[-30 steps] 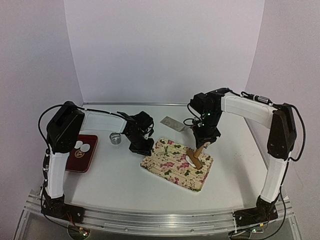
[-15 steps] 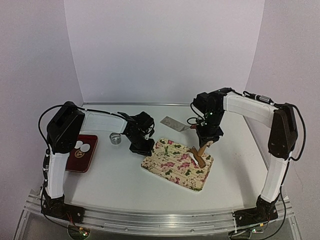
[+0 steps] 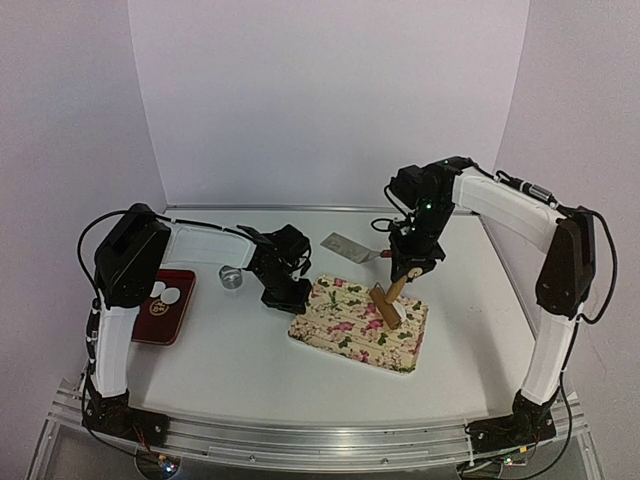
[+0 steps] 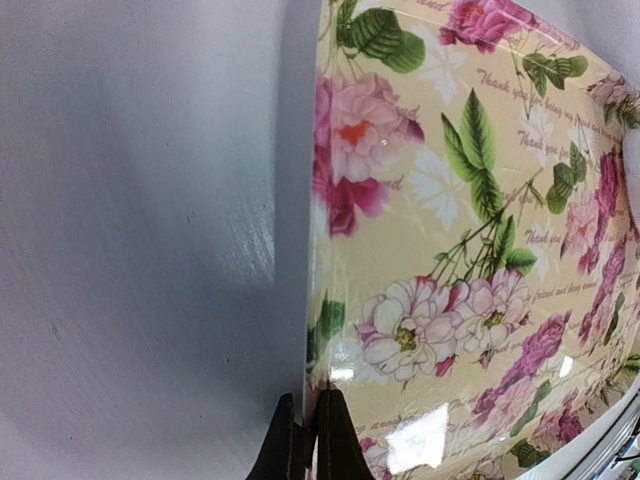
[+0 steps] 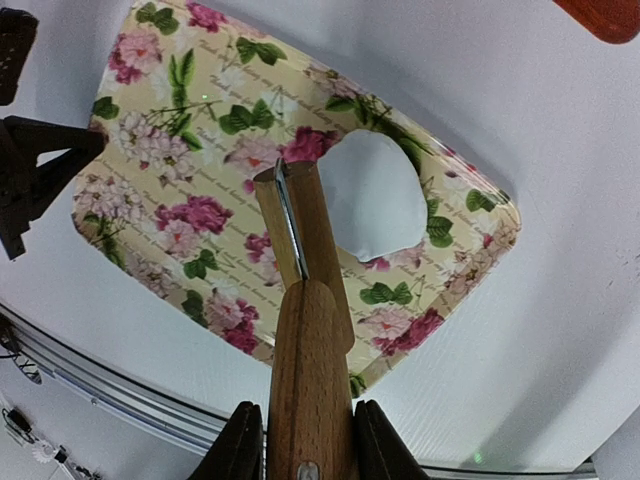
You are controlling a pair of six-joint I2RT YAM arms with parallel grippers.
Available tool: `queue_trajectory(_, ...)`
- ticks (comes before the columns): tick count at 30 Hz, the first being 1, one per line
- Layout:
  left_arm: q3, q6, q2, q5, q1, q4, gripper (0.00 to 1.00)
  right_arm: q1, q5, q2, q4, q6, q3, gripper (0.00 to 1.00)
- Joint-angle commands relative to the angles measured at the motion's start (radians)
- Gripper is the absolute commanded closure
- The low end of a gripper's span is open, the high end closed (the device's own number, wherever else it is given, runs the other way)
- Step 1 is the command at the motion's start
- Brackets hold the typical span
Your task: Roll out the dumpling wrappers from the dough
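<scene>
Floral board (image 5: pixel 160 160): dough (image 5: pixel 375 195) beyond right fingers (image 5: pixel 240 445)

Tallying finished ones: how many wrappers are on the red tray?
2 wrappers: the left wrapper and the right wrapper, side by side at the far end of the tray. Separate dough lies on the board; none seems hidden.

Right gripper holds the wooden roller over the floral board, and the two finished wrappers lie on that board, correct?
No. The top view shows the two wrappers in the red tray, away from the floral board. The right gripper does hold the wooden roller over that board.
</scene>
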Motion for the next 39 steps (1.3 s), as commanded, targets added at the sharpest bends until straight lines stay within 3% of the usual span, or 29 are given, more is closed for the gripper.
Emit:
queue_trajectory(1, 0.017, -0.009, 0.018, -0.019, -0.004, -0.010, 1.00, 0.025, -0.054, -0.060, -0.025, 0.042, 0.055, 1.00)
queue_trajectory(13, 0.012, 0.004, 0.011, -0.020, -0.004, -0.007, 1.00, 0.027, 0.121, 0.032, -0.015, 0.059, 0.073, 1.00)
queue_trajectory(25, 0.007, 0.014, 0.007, -0.015, -0.004, -0.005, 1.00, 0.028, 0.129, 0.088, 0.009, 0.036, 0.068, 1.00)
queue_trajectory(39, -0.003, 0.011, 0.003, -0.015, -0.004, 0.003, 1.00, 0.031, 0.078, 0.101, 0.088, 0.029, -0.066, 1.00)
